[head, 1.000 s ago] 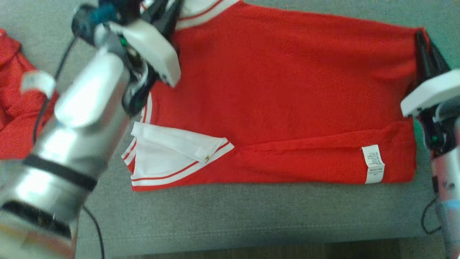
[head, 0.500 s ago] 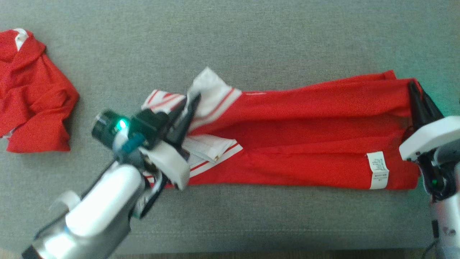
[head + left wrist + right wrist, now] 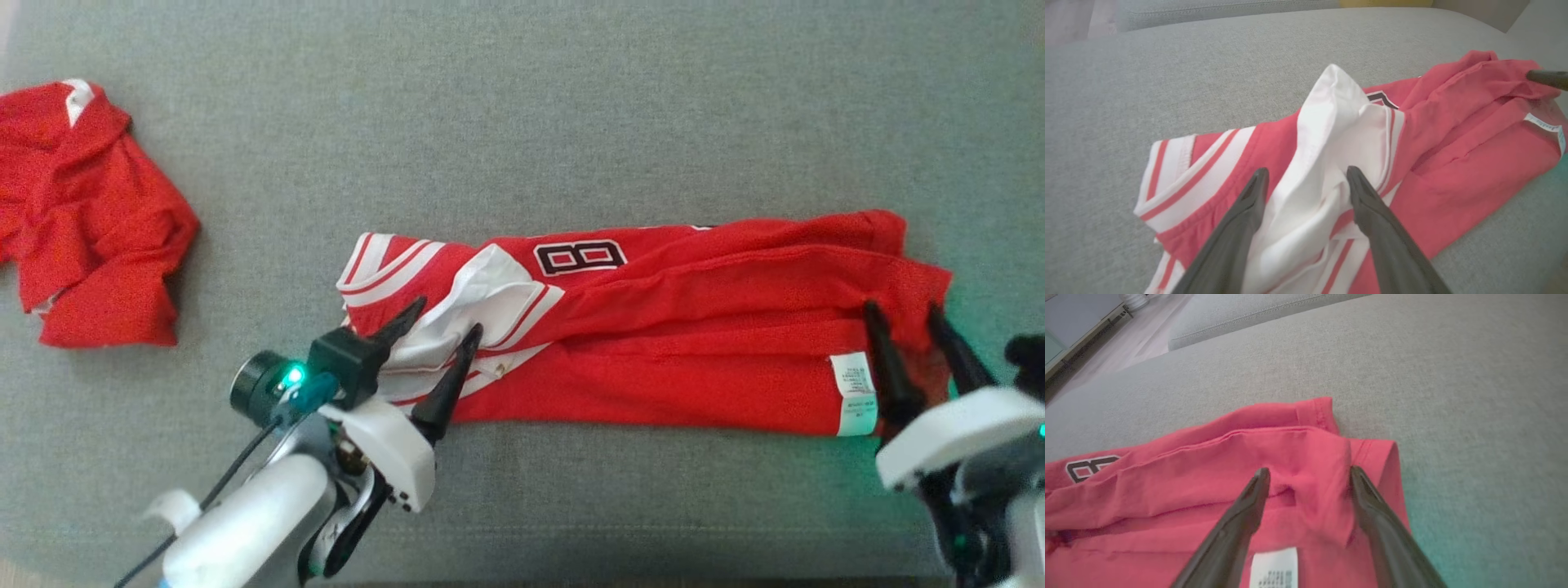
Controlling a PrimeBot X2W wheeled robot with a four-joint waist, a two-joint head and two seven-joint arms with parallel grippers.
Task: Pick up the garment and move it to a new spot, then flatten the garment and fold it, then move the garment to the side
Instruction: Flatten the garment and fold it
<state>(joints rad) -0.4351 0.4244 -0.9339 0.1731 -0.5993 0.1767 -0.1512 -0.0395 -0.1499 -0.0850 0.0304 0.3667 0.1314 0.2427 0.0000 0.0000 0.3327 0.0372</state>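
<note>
Red jersey with white striped collar and a black-outlined 8 (image 3: 694, 376) lies folded in a long band on the grey fabric cushion (image 3: 522, 122). Left tool (image 3: 448, 314) hangs spread over the jersey's collar end, and right tool (image 3: 901, 305) is spread over its hem end.

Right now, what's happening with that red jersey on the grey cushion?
The robot appears to be mid-fold on the red jersey, which lies on the grey cushion as a long, rumpled band with a number 8 showing. The left pincer stands open at the white collar end, the right pincer open at the hem end by the white label; neither grips the cloth. A second red garment lies crumpled off to the robot's left.
</note>
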